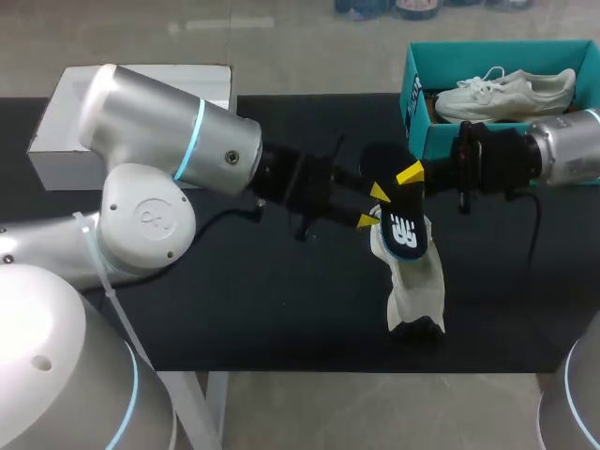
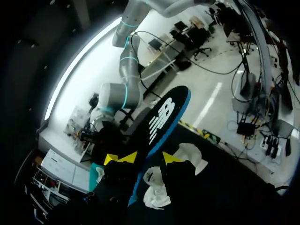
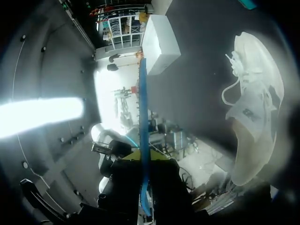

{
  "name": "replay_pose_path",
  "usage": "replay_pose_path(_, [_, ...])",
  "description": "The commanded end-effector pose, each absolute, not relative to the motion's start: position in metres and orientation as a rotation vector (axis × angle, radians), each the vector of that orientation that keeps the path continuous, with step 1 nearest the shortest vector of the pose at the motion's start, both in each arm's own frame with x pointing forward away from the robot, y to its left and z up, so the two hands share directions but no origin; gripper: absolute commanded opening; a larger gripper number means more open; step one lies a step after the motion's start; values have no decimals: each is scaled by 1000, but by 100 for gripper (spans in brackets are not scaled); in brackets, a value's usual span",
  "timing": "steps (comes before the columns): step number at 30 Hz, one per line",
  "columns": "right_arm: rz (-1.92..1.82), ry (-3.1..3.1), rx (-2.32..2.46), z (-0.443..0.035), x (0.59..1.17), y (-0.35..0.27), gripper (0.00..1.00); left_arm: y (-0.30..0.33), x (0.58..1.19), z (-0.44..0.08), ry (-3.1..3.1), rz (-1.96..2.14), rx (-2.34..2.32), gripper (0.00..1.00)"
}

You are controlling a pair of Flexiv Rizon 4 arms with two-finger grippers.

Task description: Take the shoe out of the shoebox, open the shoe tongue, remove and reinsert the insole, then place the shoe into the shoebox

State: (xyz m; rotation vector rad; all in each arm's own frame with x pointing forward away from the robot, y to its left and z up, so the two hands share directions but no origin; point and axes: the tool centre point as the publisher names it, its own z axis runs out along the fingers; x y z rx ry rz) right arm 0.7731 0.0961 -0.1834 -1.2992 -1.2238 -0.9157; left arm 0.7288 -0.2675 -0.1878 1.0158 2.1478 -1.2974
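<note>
**End effector state**
- The right end effector (image 1: 406,178) is closed on the insole (image 1: 403,232). In the right wrist view the insole runs edge-on between its fingers (image 3: 168,183), which press it from both sides near one end.
- The left end effector (image 1: 368,207) is open. In the left wrist view the insole passes between its fingers (image 2: 119,158). A gap shows on one side, where white shoe material is visible between the insole and the finger.
- In the head view the left tips sit at the insole's near edge, just beside the right end effector.

**Task items**
- The insole is black with a blue rim and a white mark. It is held in the air above the surface (image 1: 234,300).
- The shoe (image 1: 417,286) is white and lies flat on the surface directly below the insole. The insole's lower end overlaps the top of the shoe. Whether it is inside the shoe cannot be determined.
- The teal shoebox (image 1: 412,94) stands at the far right of the surface, with a second shoe (image 1: 506,94) lying in it.
- A white box (image 1: 141,84) sits at the far left.

**Arm pose**
- The left arm (image 1: 150,141) enters from the left. Its wrist extends level across the surface, past the middle.
- The right arm (image 1: 562,150) enters from the right. It is level and just in front of the shoebox
</note>
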Motion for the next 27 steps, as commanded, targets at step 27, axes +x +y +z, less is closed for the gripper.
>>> replay_pose_path(27, [-918, -1223, -1302, -184, 773, 97, 0, -203, 754, -166, 2485, -1278, 1022, 100])
